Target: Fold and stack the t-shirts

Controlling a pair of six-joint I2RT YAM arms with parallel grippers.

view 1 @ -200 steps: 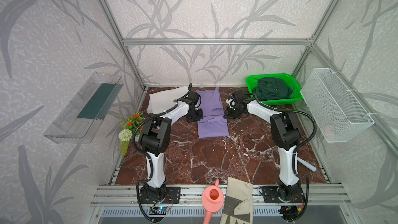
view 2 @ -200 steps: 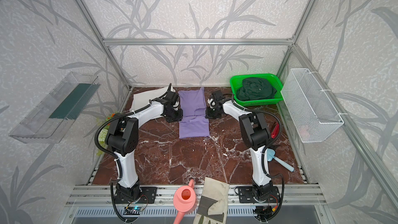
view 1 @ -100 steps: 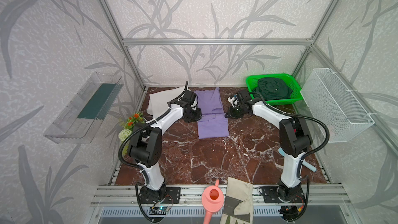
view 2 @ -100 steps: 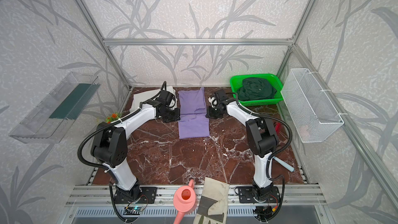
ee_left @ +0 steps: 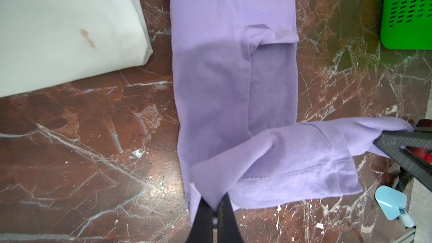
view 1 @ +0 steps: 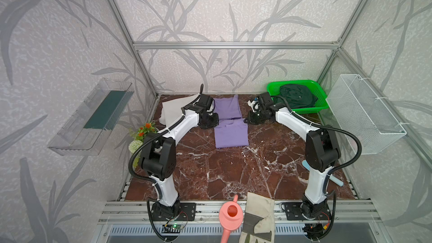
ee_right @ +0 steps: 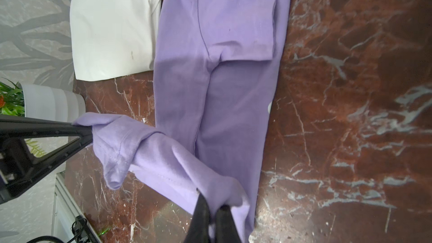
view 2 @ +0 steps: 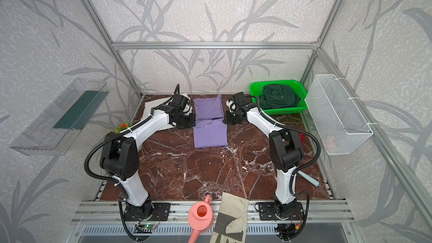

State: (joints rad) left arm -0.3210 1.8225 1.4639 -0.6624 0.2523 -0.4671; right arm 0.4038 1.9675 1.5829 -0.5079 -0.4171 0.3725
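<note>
The lavender t-shirt [view 1: 231, 134] lies as a long narrow strip on the marble table [view 1: 233, 174] in both top views. One hem end is lifted and stretched between my two grippers above the strip's middle. My left gripper [ee_left: 214, 203] is shut on one hem corner and my right gripper [ee_right: 211, 203] is shut on the other. The folded white t-shirt [view 1: 174, 111] lies beside the left gripper [view 1: 214, 122], at the back left. The dark green t-shirt [view 1: 297, 95] sits crumpled in the green basket [view 1: 304, 111], behind the right gripper [view 1: 250, 120].
A white wire basket [view 1: 364, 113] hangs on the right wall and a clear shelf [view 1: 93, 118] on the left. A flower pot [view 1: 142, 134] stands at the left edge and a blue scoop [view 1: 336, 181] lies at the right. A pink watering can [view 1: 230, 216] and a work glove [view 1: 259, 216] lie on the front rail.
Both grippers keep their hold on the lavender hem and stay near the shirt's middle. Both arms' elbows have shifted outward and toward the front.
</note>
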